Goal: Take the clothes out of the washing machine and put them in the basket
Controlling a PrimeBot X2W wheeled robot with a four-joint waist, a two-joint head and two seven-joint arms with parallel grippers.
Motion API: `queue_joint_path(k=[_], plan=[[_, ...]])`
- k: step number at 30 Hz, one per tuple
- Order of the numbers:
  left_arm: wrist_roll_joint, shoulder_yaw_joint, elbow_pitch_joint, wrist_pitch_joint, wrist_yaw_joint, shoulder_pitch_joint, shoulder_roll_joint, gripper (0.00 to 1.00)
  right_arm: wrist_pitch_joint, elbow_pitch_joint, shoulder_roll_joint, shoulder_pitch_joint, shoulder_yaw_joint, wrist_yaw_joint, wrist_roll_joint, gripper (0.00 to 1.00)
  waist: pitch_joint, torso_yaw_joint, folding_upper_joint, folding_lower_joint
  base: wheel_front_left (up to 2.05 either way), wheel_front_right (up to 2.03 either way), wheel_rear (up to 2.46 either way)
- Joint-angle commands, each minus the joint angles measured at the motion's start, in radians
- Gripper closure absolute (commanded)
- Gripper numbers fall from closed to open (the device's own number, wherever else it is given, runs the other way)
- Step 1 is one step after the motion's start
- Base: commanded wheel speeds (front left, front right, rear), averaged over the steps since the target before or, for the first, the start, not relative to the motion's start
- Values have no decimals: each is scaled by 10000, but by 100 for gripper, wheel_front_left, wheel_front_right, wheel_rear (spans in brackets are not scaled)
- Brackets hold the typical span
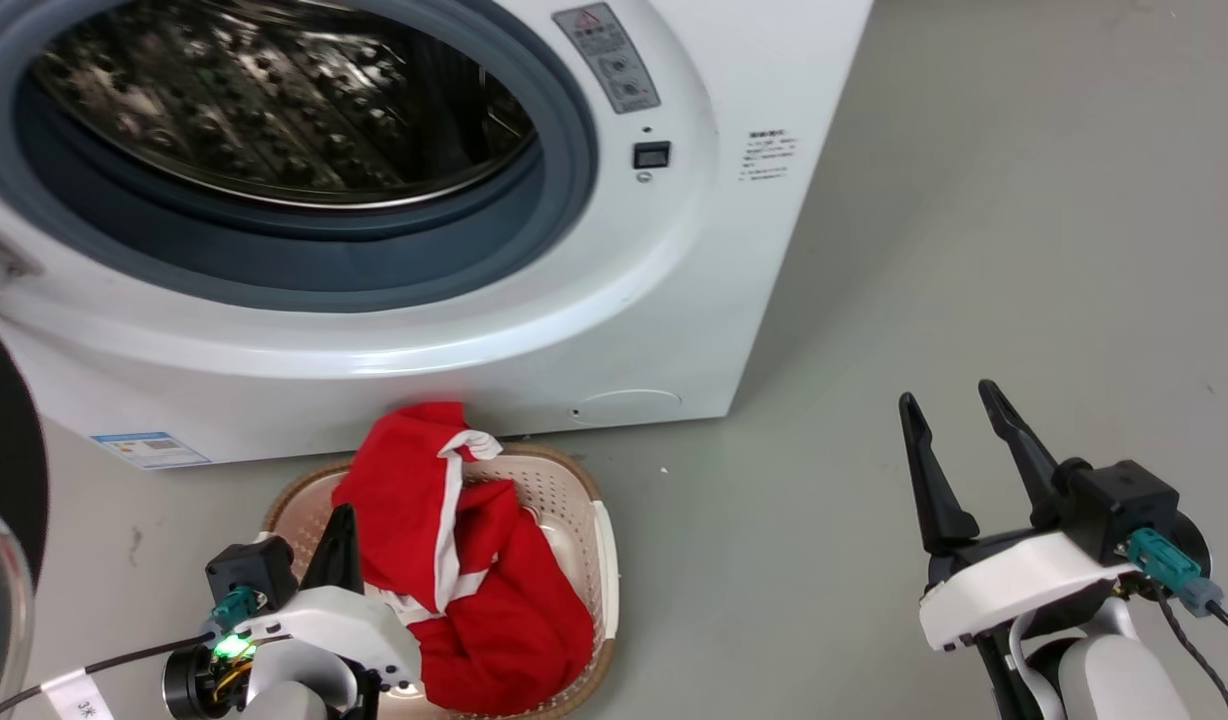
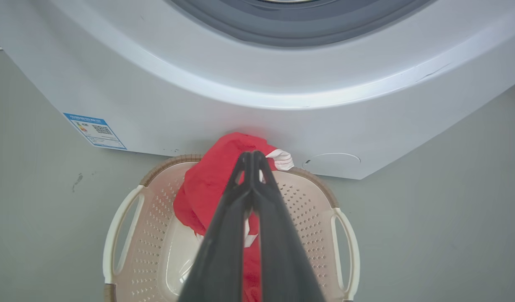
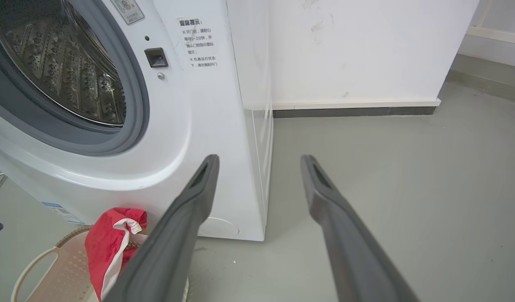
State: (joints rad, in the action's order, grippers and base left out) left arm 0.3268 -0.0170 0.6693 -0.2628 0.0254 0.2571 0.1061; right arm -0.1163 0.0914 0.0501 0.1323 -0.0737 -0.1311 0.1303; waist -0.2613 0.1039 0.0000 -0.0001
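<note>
One red heap: the clothes [image 1: 454, 560] lie in the basket [image 1: 564, 497], piled toward its far end. A white-trimmed peak rises above the far rim and leans on the washing machine [image 1: 594, 330].
Basket: on the floor [image 1: 974, 200], right against or just beside the washer's base, below the round opening. Part of its bottom is bare.
Drum [image 1: 274, 100]: we see no red in the part visible to us and cannot vouch for the rest.
Left gripper [image 2: 251, 157]: over the basket, fingers closed tip to tip in the air, short of the fabric's peak. No fold is pinched between them.
Right gripper [image 1: 949, 393]: well apart to the right, above bare floor, fingers spread wide, holding nothing.
Stage, our judgement: near the end, with withdrawal of the left arm remaining.
Risk one: if a fold gets caught, lifting the left arm away would drag the garment back out.
Risk two: the overhanging peak could slide over the far rim onto the floor.
Risk three: the light basket could shift or tip if snagged cloth tugs it.
</note>
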Motion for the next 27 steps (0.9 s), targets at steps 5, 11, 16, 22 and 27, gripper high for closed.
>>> queue_joint_path(k=[5, 11, 16, 22, 27], plan=[[-546, 32, -1381, -27, -73, -645, -281, 100, 294, -375, 1, -459, 109, 7, -183, 0, 524, -532, 0, 1, 0, 0, 0], [-931, 38, -2205, -27, -153, -888, -377, 0, 514, -606, 1, -678, 193, 7, -208, 0, 765, -668, 0, 1, 0, 0, 0], [-1193, -20, -2876, -27, -181, -989, -425, 0, 617, -723, 0, -835, 367, 7, -290, 0, 986, -818, 0, 1, 0, 0, 0], [-1617, -221, -3933, -27, -310, -1087, -471, 0, 787, -988, 0, -1090, 605, 7, -404, 0, 1422, -1011, 0, 1, 0, 0, 0], [-2061, -452, -4699, -27, -425, -1073, -439, 0, 910, -1173, 1, -1279, 824, 7, -523, 0, 1802, -1143, 0, 1, 0, 0, 0]])
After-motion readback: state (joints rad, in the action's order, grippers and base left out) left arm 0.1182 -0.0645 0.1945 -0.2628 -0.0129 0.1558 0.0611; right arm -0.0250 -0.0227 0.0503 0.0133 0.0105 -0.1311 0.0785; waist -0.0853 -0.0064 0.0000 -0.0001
